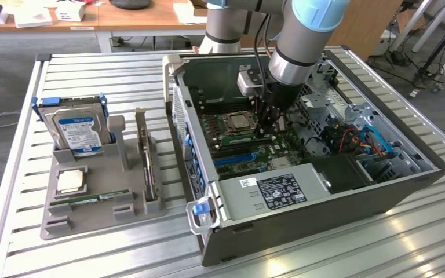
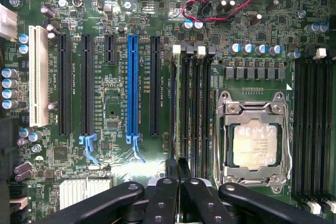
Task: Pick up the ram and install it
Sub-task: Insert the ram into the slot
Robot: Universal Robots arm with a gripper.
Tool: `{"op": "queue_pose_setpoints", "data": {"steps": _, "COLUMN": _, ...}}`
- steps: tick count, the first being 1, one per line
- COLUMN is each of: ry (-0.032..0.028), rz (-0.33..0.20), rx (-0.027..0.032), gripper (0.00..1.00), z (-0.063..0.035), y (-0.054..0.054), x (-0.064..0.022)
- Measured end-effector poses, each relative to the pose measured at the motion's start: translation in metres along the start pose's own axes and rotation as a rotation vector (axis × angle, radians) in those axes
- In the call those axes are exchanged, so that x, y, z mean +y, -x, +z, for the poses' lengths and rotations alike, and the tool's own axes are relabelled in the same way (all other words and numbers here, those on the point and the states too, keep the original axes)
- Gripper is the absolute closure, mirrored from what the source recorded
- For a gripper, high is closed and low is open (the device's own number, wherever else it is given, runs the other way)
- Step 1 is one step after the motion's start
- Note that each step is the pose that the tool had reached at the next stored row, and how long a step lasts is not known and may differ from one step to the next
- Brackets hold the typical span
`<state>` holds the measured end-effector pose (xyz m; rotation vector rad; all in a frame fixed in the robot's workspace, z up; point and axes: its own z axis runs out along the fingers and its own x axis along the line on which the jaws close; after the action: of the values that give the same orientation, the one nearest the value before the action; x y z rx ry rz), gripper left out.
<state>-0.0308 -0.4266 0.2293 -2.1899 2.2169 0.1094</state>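
Observation:
The ram is a thin green stick seen edge-on in the wrist view. It lies along one of the dark memory slots beside the silver processor socket. My gripper is shut on the stick's near end, one black fingertip on each side. In the exterior view my gripper reaches straight down into the open computer case, next to the processor. Whether the stick is pressed fully into the slot cannot be told.
A grey tray at the exterior view's left holds a hard drive, an upright expansion card, a square silver chip and a green stick. A blue expansion slot and black slots lie beside the memory slots.

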Motion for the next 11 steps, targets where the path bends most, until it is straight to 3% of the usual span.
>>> {"op": "queue_pose_setpoints", "data": {"steps": 11, "ry": 0.0001, "rz": -0.001, "rx": 0.0001, "gripper": 0.88, "z": 0.0015, "y": -0.0001, "x": 0.0000}}
